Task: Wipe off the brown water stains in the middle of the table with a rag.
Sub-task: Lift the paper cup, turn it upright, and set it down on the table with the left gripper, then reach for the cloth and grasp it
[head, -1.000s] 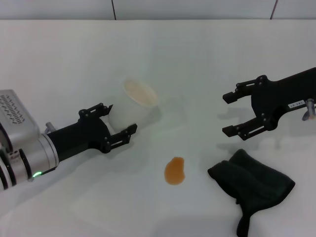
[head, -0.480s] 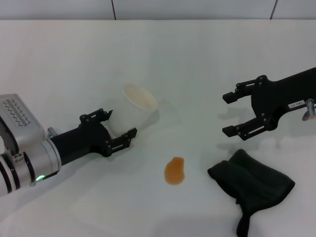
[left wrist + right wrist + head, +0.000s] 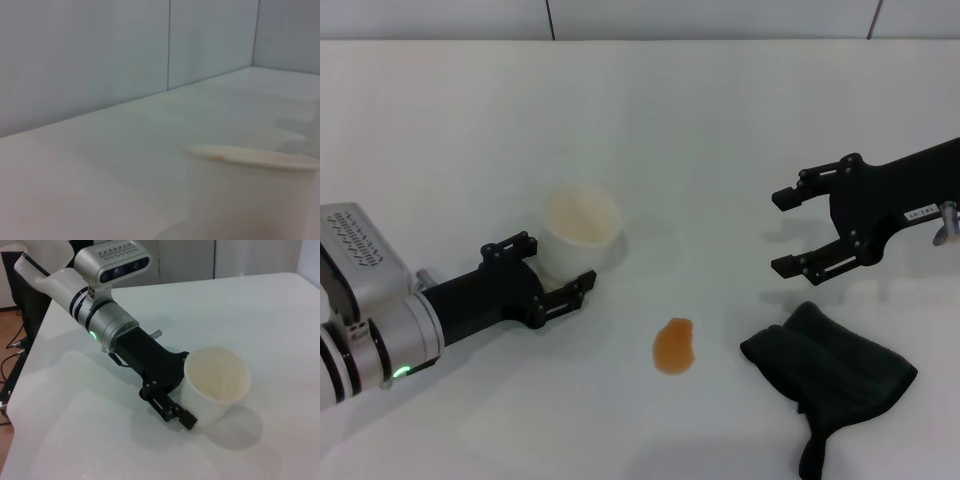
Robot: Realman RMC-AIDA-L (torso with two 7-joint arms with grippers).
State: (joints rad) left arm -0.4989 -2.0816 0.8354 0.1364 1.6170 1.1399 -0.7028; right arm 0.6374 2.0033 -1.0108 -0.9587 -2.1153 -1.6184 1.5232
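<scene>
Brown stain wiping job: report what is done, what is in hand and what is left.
Done: nothing wiped; the brown water stain is whole on the table. In hand: the left gripper has its fingers around the white paper cup, upright and away from the stain. The right gripper hovers open above the rag, which lies untouched. Left: grasp the rag and wipe the stain.

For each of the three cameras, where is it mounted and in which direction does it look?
Head view: on the robot's head, looking forward and down at the table; both arms show, left pincer around the paper cup, right pincer open above the rag, stain between.
Left wrist view: low, facing the wall across the table; only the cup shows.
Right wrist view: facing the left arm and cup.
Shared: the cup, in all three.
</scene>
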